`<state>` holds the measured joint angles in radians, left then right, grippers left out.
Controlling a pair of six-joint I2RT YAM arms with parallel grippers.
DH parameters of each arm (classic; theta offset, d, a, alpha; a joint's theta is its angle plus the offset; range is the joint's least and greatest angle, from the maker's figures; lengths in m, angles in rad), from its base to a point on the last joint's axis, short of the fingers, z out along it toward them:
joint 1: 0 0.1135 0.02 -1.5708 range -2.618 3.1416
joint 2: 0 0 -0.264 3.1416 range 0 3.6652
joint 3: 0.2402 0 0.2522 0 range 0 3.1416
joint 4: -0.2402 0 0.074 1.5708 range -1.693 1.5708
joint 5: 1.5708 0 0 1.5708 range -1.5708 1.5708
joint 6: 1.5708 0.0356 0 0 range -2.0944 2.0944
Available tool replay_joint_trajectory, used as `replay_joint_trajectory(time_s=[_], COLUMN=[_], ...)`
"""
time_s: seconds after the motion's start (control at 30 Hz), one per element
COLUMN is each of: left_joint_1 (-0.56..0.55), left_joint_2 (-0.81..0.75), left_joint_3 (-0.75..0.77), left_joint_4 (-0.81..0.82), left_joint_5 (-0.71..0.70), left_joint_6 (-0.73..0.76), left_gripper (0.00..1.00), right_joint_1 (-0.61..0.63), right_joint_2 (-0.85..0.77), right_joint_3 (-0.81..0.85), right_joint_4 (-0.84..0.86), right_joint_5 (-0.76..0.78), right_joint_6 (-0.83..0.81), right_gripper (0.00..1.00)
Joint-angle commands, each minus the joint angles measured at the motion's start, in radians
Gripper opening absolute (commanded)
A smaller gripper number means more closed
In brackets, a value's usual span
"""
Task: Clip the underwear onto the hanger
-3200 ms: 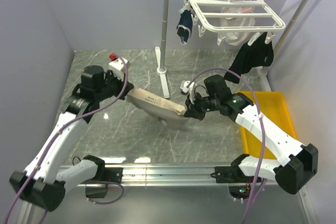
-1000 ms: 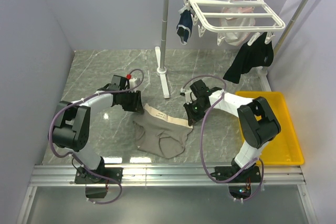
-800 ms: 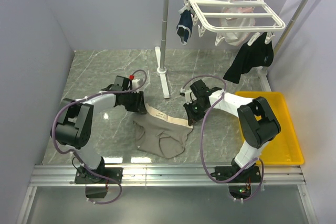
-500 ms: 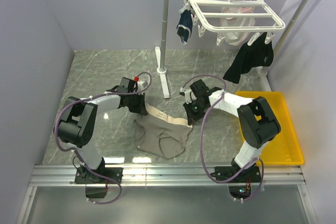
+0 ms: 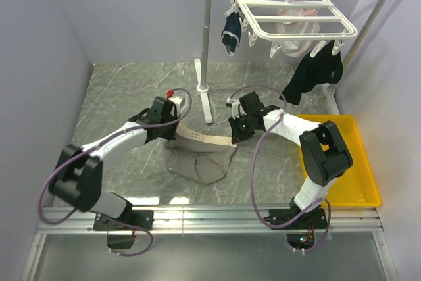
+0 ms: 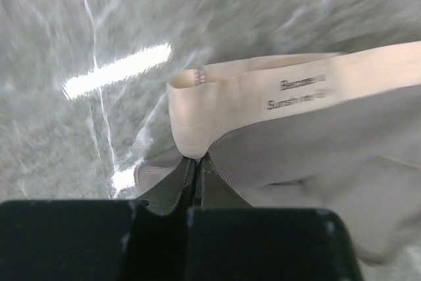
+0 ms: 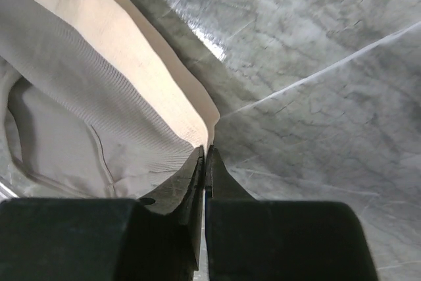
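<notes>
Comparing with half a second ago, you have lifted the underwear (image 5: 199,160) off its flatter spread. Its beige waistband now runs higher and tauter between the left gripper (image 5: 175,129) and the right gripper (image 5: 235,137), each pinched tight on one end of the band. The taupe body sags below in a loose pouch over the table (image 5: 118,90), well near-left of the hanger (image 5: 296,18).
</notes>
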<state>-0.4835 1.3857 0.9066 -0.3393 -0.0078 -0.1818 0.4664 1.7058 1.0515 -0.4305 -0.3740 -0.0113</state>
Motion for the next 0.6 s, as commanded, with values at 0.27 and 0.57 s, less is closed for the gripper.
replay_joint_trajectory(time_s=[0.27, 0.57], left_joint_1=[-0.012, -0.029], left_joint_2=[0.089, 0.011], left_joint_3=[-0.037, 0.000], left_joint_4=[0.212, 0.185], left_joint_5=[-0.031, -0.043], left_joint_6=[0.019, 0.111], left_gripper=[0.00, 0.38], right_joint_1=[-0.018, -0.018], right_joint_2=[-0.028, -0.130], right_joint_3=[-0.027, 0.042], right_joint_4=[0.030, -0.065], right_joint_5=[0.173, 0.147], right_joint_6=[0.010, 0.040], right_gripper=[0.19, 0.46])
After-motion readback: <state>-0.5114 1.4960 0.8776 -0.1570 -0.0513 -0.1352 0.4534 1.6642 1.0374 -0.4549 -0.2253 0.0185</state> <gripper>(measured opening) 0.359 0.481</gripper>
